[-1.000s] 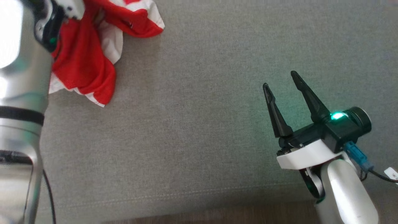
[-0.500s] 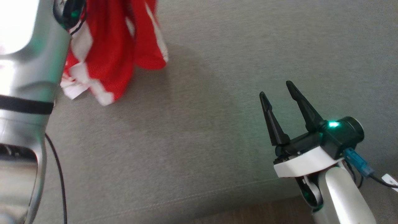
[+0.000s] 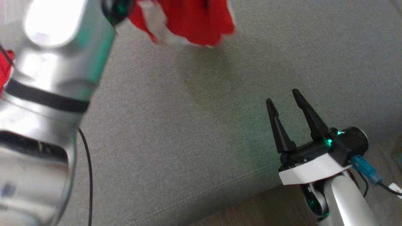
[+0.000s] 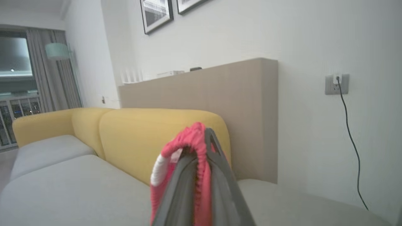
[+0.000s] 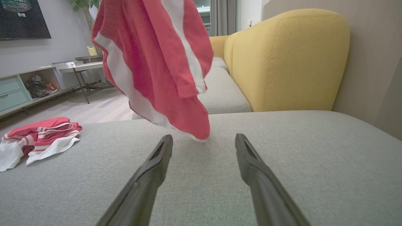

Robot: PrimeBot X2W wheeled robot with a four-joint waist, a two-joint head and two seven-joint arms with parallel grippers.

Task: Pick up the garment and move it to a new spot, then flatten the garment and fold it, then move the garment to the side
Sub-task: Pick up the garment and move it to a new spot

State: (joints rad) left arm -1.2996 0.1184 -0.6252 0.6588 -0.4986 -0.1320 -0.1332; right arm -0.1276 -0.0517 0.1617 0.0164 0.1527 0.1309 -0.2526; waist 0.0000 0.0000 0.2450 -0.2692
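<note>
Red and white against grey: in the head view, your red-and-white striped garment [image 3: 191, 22] hangs blurred at the far edge. It is above the grey woven sofa seat [image 3: 188, 125] and throws a soft shadow on the fabric below. The silver left forearm [image 3: 53, 78] rises large at the near left, with a thin black cable [image 3: 89, 175] trailing beside it. The right gripper [image 3: 285, 100] sits at the near right, well apart from the garment. Its two dark fingers are spread wide with nothing between them. A strip of brown wood floor [image 3: 245, 213] shows along the near edge.

In the left wrist view, the left gripper [image 4: 205, 133] is pinched tight on a fold of the garment [image 4: 188, 141]. Red cloth and a white band bunch over and between its two grey fingers. Beyond them you see the mustard-yellow padded backrest [image 4: 135, 131], a beige panel [image 4: 220, 91], and a wall socket [image 4: 336, 84] with a black cord [image 4: 348, 131] hanging from it.

In the right wrist view, the garment [image 5: 150, 56] dangles over the seat, beyond the parted fingers of the empty right claw. Its lowest corner comes down close to the grey fabric, and you cannot tell whether it brushes it. A second heap of red-and-white clothes [image 5: 40, 138] lies on the seat at the left, well apart from the hanging one.
</note>
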